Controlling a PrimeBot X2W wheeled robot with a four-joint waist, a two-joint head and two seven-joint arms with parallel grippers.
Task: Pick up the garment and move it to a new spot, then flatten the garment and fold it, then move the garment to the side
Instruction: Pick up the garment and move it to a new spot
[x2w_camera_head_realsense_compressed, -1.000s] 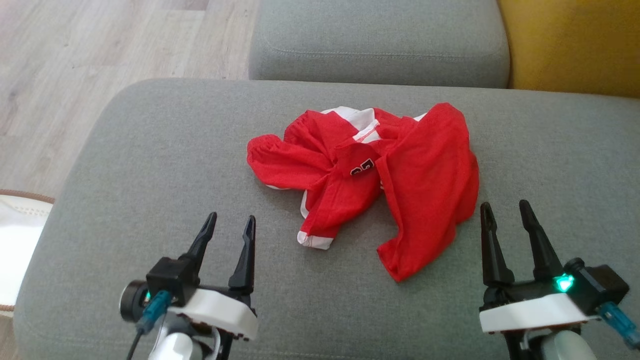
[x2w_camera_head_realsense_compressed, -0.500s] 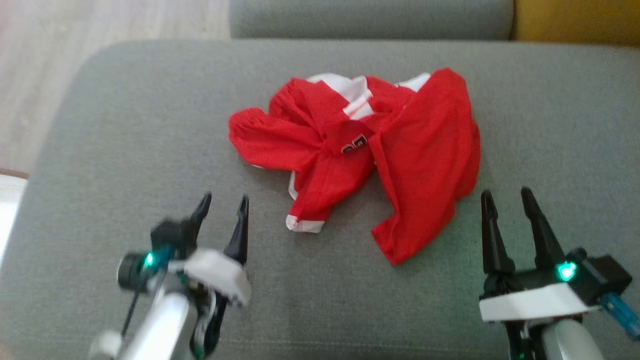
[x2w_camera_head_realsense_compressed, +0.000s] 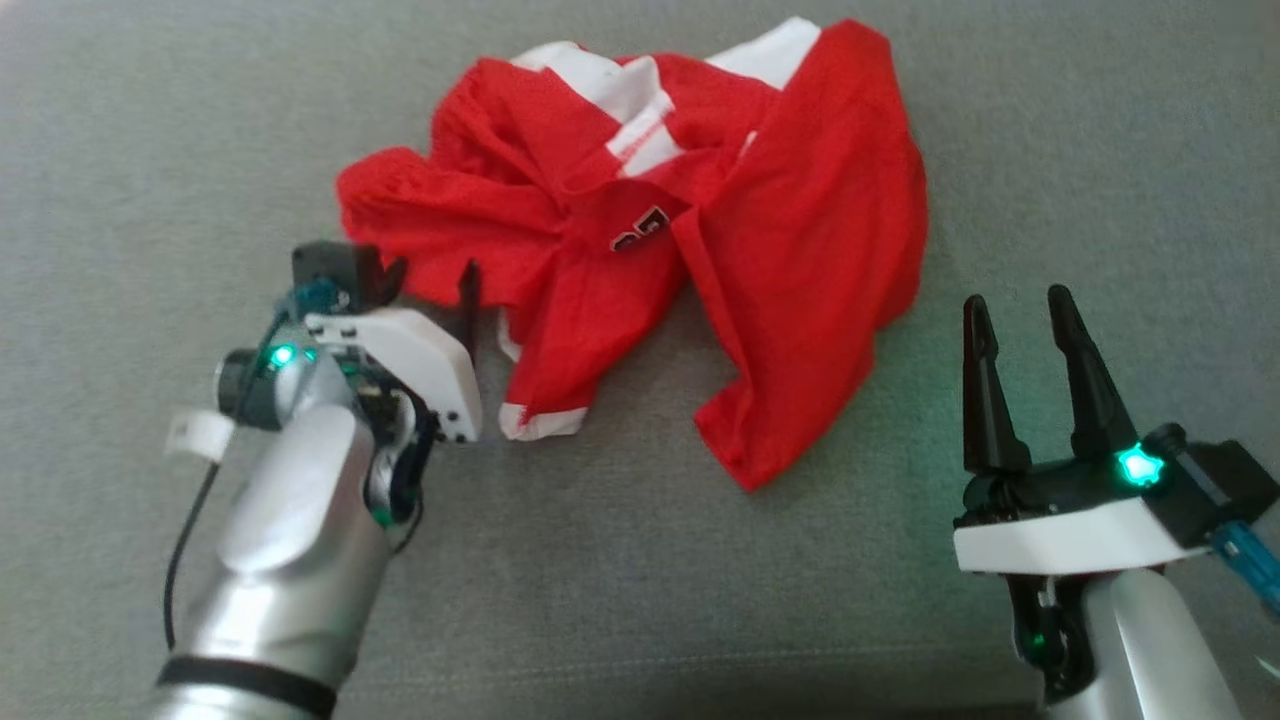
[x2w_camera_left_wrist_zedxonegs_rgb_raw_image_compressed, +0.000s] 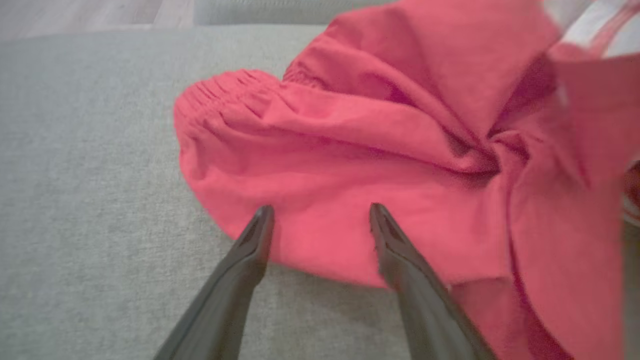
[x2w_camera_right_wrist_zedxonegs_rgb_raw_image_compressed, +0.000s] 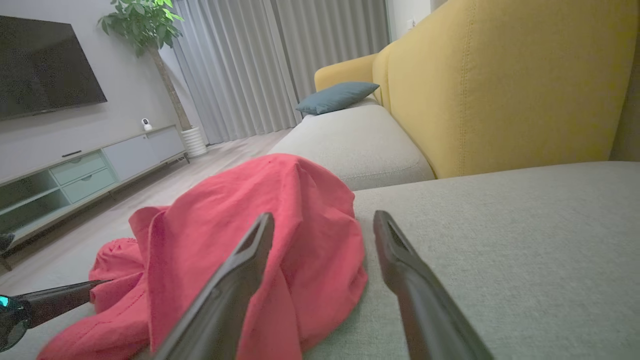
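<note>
Left jaws: my left gripper (x2w_camera_head_realsense_compressed: 432, 282) is spread as wide as it goes and holds nothing. Its tips hang over the gathered left end of the cloth, and I cannot tell whether they touch it.
Garment: the red and white garment (x2w_camera_head_realsense_compressed: 800, 230) lies crumpled on the grey sofa cushion (x2w_camera_head_realsense_compressed: 1100, 150) between my two grippers, not yet lifted.
Right jaws: my right gripper (x2w_camera_head_realsense_compressed: 1017, 302) is just as wide and empty, near the garment's right edge but clear of it.
Risk, left side: if I close too shallow, I may pinch a single loose layer, and the heap would trail or slip free.
Risk, middle: the twisted folds could lift as one knot, which would make flattening harder.
Risk, right side: with this gripper idle, the far end may drag across the cushion.
</note>
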